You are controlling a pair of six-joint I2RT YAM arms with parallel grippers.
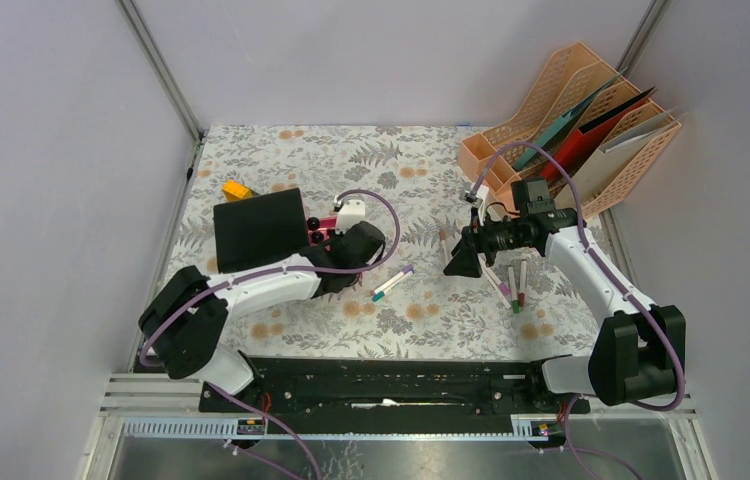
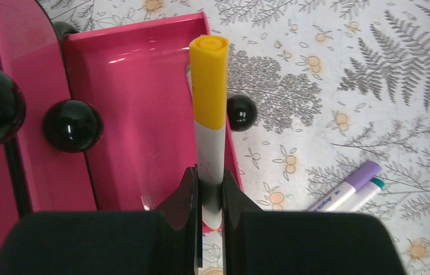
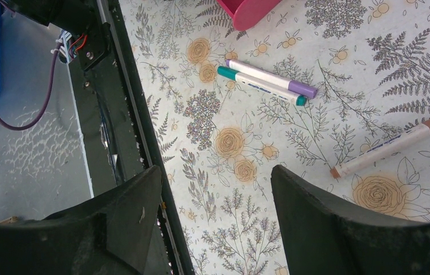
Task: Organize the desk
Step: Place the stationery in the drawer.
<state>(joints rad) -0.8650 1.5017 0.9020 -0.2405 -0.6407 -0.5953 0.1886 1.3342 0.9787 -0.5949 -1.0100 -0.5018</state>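
Yellow-capped marker [image 2: 208, 86] is clamped in left gripper [image 2: 208, 184] over pink tray [image 2: 138, 86] edge; right gripper [image 3: 215, 179] is spread wide, empty, right of tray above desk [image 3: 230, 143].

desk [image 1: 421, 160]: pale cloth, grey fern print, small orange flowers. black flat rectangular board [image 1: 259, 228] left of centre, slightly tilted. small yellow object [image 1: 236, 189] just above its upper left corner. pink tray [image 2: 138, 114] at the board's right edge. purple-capped marker [image 3: 270, 78] and teal-capped marker [image 3: 261, 86] lie side by side, touching, near centre. brown-capped marker [image 3: 393, 144] apart from that pair. loose cluster of markers [image 1: 519, 285] right of centre. peach file rack [image 1: 641, 165] in the upper right corner.
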